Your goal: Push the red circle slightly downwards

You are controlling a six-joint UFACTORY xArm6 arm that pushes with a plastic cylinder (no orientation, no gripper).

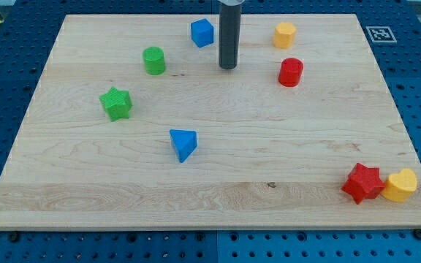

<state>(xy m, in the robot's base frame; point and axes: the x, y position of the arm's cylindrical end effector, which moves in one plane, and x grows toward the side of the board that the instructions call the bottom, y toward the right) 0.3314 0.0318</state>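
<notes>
My tip (228, 68), the lower end of the straight dark rod, rests on the pale wooden desk (210, 197) in its upper middle part. There is no hand on this rig, so nothing opens, closes or clamps; the rod touches no block at this moment.

Nearest to my tip is the blue plastic cube (202, 33), close by at about 11 o'clock. The red plastic circle (291, 72), a short cylinder and the object of the task, stands apart from my tip at roughly 3 o'clock, level with it. Judged from this, my tip is beside the red circle and not above it; a downward push calls for contact on its 12 o'clock side, so a repositioning appears necessary first.

The yellow plastic hexagonal block (285, 34) sits near the red circle at its 12 o'clock, leaving a narrow gap for my tip to enter. Risk: my tip may disturb the yellow block while entering.

Further out: a green plastic cylinder (153, 61) at 9 o'clock, a green plastic star (115, 103) at 8 o'clock, a blue plastic triangular block (183, 144) at 7 o'clock. At the desk's 5 o'clock corner, a red plastic star (363, 183) touches a yellow plastic heart (401, 185). The path below the red circle is free of blocks.
</notes>
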